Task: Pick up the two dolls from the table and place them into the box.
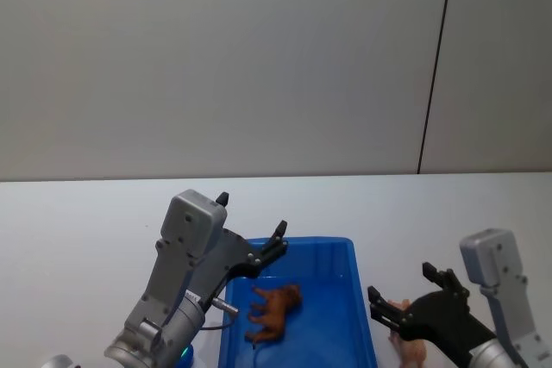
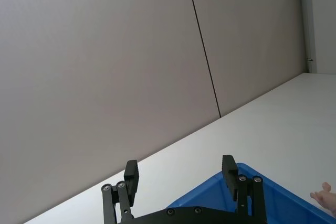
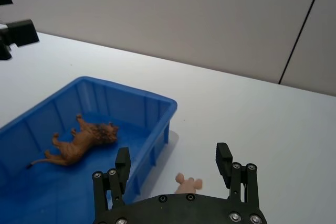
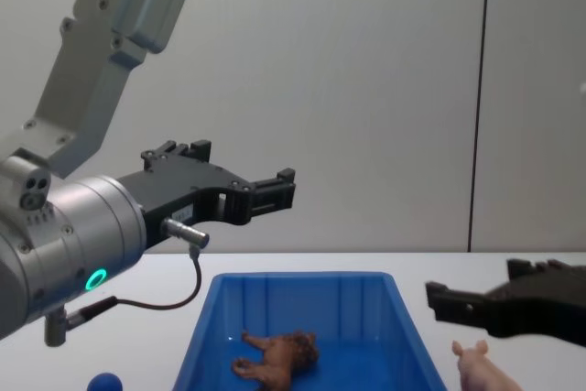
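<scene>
The brown lion doll (image 1: 274, 312) (image 3: 79, 142) (image 4: 279, 354) lies on its side inside the blue box (image 1: 297, 244) (image 3: 131, 88) (image 4: 302, 278) (image 2: 273, 188). On the table just right of the box is the pale pink pig doll (image 1: 412, 352) (image 4: 481, 363) (image 3: 188, 184) (image 2: 325, 196). My right gripper (image 1: 399, 282) (image 3: 173, 154) (image 4: 476, 283) hangs open close above the pig, not touching it. Raised above the box's far left corner, my left gripper (image 1: 252, 215) (image 2: 180, 166) (image 4: 243, 167) is open with nothing between its fingers.
A small blue ball (image 4: 105, 382) rests on the white table to the left of the box. A plain grey wall with a dark vertical seam (image 1: 435, 66) stands behind the table.
</scene>
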`<control>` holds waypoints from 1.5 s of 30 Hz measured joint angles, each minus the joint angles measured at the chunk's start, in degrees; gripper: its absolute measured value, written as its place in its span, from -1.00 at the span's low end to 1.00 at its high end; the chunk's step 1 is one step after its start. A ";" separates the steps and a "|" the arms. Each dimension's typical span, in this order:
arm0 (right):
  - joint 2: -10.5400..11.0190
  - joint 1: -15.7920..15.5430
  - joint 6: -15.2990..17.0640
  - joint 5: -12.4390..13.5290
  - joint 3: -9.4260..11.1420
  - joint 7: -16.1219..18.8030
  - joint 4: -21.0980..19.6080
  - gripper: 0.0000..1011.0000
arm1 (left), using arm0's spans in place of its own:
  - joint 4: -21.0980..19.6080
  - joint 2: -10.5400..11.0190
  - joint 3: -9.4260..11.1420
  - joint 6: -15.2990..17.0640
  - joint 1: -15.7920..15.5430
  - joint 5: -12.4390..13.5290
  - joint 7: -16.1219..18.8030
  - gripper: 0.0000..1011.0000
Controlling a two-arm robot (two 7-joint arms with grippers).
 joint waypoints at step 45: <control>-1.27 -1.31 -4.29 -2.33 -1.18 -1.21 10.00 0.44 | 0.00 0.00 0.00 0.00 0.00 0.00 0.00 0.98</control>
